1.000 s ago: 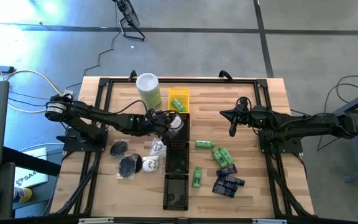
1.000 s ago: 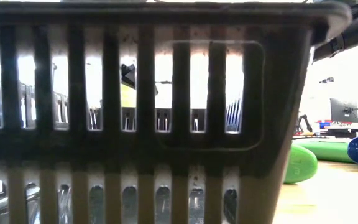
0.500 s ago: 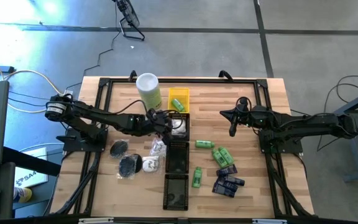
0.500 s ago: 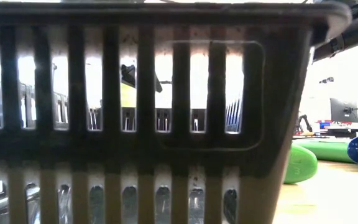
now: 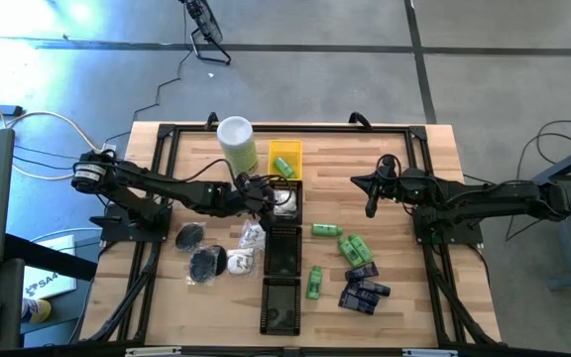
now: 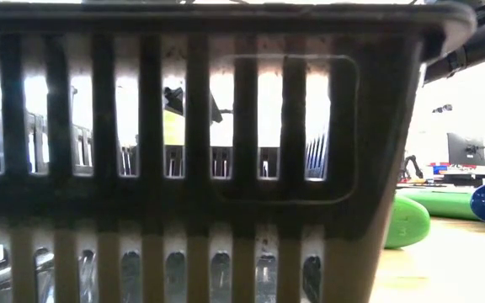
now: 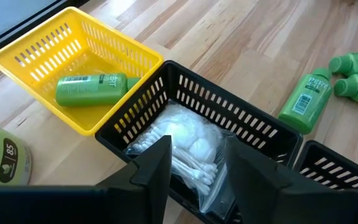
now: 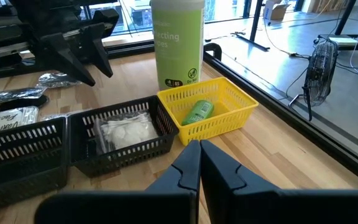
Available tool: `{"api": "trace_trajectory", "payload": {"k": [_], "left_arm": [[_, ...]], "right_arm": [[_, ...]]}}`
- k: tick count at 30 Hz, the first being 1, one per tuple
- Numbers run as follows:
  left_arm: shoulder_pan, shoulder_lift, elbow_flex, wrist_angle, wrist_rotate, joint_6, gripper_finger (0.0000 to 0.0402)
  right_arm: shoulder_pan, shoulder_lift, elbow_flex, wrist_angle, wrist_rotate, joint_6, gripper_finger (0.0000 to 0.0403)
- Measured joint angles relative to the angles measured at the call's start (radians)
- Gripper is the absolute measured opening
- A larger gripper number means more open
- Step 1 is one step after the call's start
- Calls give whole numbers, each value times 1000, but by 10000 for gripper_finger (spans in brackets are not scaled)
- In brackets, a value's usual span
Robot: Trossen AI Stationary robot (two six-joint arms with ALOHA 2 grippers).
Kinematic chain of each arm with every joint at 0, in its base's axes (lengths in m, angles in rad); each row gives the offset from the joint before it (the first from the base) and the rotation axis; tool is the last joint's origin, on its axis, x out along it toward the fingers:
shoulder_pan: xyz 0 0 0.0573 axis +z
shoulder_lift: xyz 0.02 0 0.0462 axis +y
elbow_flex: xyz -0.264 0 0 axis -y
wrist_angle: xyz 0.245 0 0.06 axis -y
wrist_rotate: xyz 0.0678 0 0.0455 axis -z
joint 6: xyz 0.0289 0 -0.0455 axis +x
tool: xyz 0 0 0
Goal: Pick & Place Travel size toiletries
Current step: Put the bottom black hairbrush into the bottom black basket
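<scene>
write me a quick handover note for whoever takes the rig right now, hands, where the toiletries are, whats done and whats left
Left hand: open, over the first black tray, with nothing in it.
Right hand: shut, empty, parked at the table's right side.
Done: a clear-wrapped white pack lies in that black tray; one green bottle lies in the yellow tray.
Left: loose green bottles and dark blue bottles right of the trays; black pucks and wrapped pieces left of them. The two other black trays look empty.
</scene>
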Motion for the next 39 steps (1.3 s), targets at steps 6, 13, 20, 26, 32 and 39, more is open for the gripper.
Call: {"api": "trace_trajectory", "payload": {"k": [6,13,20,26,32,39], "left_arm": [[0,0,0,0,1,2,126],[-1,0,0,15,3,46,100],[-1,-18,0,44,13,131,25],[-1,-24,-1,44,34,137,9],[-1,-24,-1,49,63,156,2],[-1,-24,-1,45,67,163,2]], "right_arm": [[0,0,0,0,0,0,3],[0,0,0,0,0,0,3],[0,0,0,0,0,-1,3],[0,0,0,-4,0,-4,3],[0,0,0,-6,0,-4,3],[0,0,0,-5,0,-4,2]]}}
